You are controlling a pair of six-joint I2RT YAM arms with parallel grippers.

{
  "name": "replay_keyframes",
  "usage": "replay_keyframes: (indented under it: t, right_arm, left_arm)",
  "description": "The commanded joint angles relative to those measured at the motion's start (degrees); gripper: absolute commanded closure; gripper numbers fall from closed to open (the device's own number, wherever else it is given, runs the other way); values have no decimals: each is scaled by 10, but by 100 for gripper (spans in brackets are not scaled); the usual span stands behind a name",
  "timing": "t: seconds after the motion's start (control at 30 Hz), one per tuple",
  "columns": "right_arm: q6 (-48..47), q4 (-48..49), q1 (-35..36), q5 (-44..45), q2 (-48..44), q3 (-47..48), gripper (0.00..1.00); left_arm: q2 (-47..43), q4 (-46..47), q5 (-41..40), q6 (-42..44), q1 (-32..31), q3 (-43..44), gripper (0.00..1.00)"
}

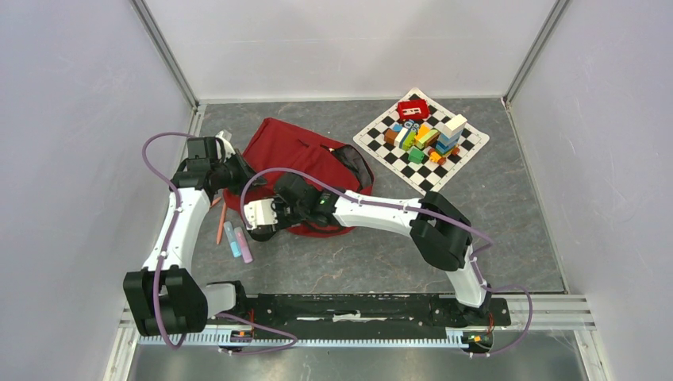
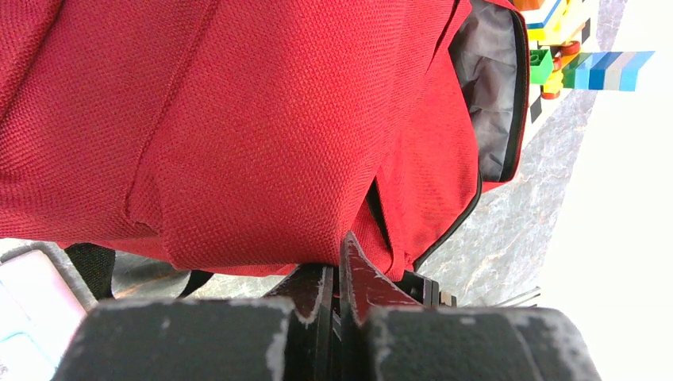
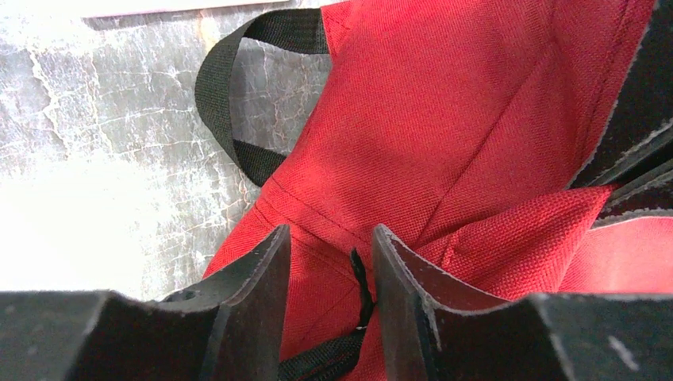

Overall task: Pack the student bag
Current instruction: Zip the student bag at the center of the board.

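Note:
The student bag [image 1: 298, 151], a dark-red backpack, lies flat mid-table with its grey-lined opening [image 1: 353, 163] toward the right. My left gripper [image 1: 238, 171] is at the bag's left edge. In the left wrist view the left gripper [image 2: 337, 258] is shut, pinching a fold of the bag's red fabric [image 2: 238, 135], and the grey lining [image 2: 492, 87] shows beyond. My right gripper [image 1: 270, 222] hovers over the bag's near-left corner. In the right wrist view the right gripper [image 3: 329, 238] is open, straddling a black zipper pull [image 3: 361, 278] on the red cloth [image 3: 444, 119].
A checkered mat [image 1: 468, 143] with several toy blocks [image 1: 421, 135] lies at the back right. An orange pencil [image 1: 221, 226] and two highlighters [image 1: 238, 242] lie on the table left of the bag's near corner. A black strap loop [image 3: 218, 87] rests on the grey tabletop.

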Motion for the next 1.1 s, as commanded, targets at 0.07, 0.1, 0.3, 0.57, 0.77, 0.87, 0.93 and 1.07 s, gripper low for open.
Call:
replay_keyframes:
  t: [0.07,0.1,0.3,0.57,0.77,0.87,0.93,1.07]
  right_arm:
    - [-3,17,-4,22,-24,-5,56]
    - [-2,19,-4,28,-23,-4,56]
    - [3,19,-4,56,-20,-13,72]
    - [43,-30,-4,48,-42,-4,100]
    - [101,-41,-4,8,-104,-86,100]
    - [134,-47,-4,-9,-135,-124,100]
    - [145,-41,-4,-12,-159,-157,100]
    - [150,-25,-4,-9,-207,-222,100]
  left_arm:
    - [-4,-5,41,6,1,21,98]
    - [-5,-4,41,6,1,20,98]
    - [-14,-7,33,5,2,11,98]
    - [-1,6,5,0,1,11,98]
    - [23,24,-33,-6,2,32,98]
    - [45,31,-40,-11,2,55,98]
    - [61,36,-46,-17,2,70,98]
    - [87,52,-68,-26,3,98,98]
